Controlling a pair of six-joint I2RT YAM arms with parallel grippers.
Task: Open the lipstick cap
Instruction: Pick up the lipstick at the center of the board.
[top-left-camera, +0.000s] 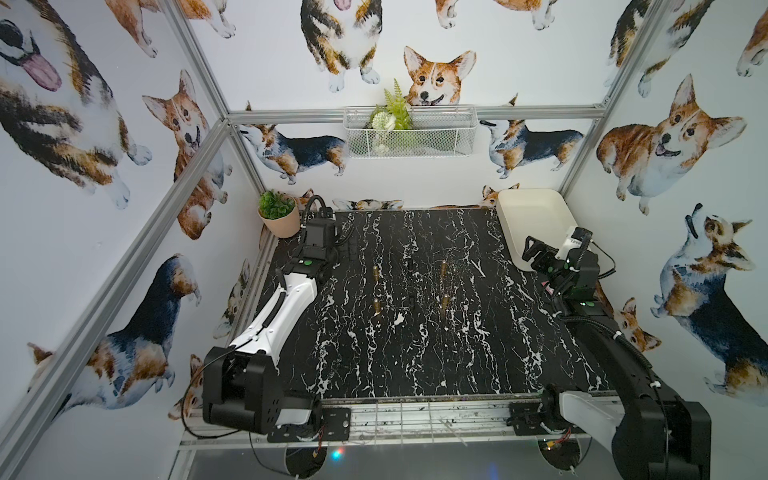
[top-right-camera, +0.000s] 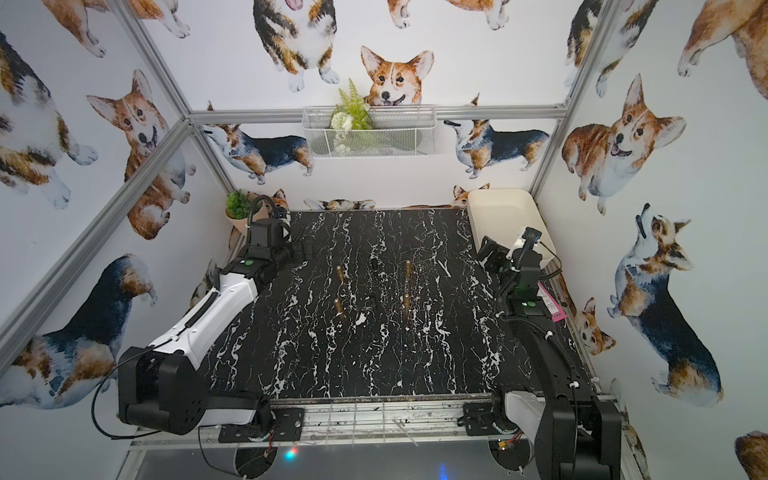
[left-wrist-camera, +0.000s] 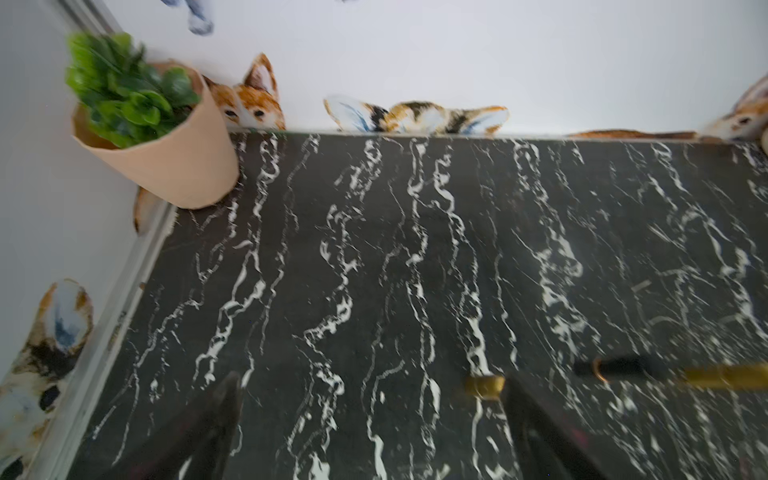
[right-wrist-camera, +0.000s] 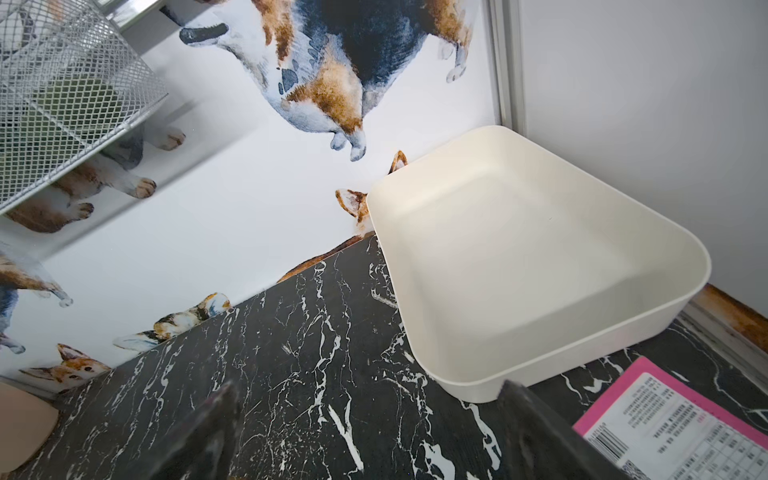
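Two arms work over a black marbled table (top-left-camera: 415, 353). The left pincer (left-wrist-camera: 372, 380) stands wide, with only bare table between its fingers. The right pincer (right-wrist-camera: 370, 386) likewise stands wide and holds nothing. The lipsticks appear as four gold tubes, seemingly upright, set in a square between the two pincers: tube A (top-left-camera: 375, 272), tube B (top-left-camera: 443, 269), tube C (top-left-camera: 377, 306) and tube D (top-left-camera: 445, 302). Tube A is the one closest to the left pincer, just outside its gap and partly hidden behind one finger (left-wrist-camera: 536, 419) in the left wrist view. Tubes B and D lie on the side toward the right pincer, well apart from it. A small black piece (left-wrist-camera: 615, 368) with a coppery ring sits between tubes A and B; whether it is a cap cannot be told. Beyond the left pincer a potted plant (left-wrist-camera: 166, 166) stands in the table's corner. Just ahead of the right pincer is a white bin (right-wrist-camera: 561, 345), and beside that pincer lies a pink-edged printed card (right-wrist-camera: 681, 424).
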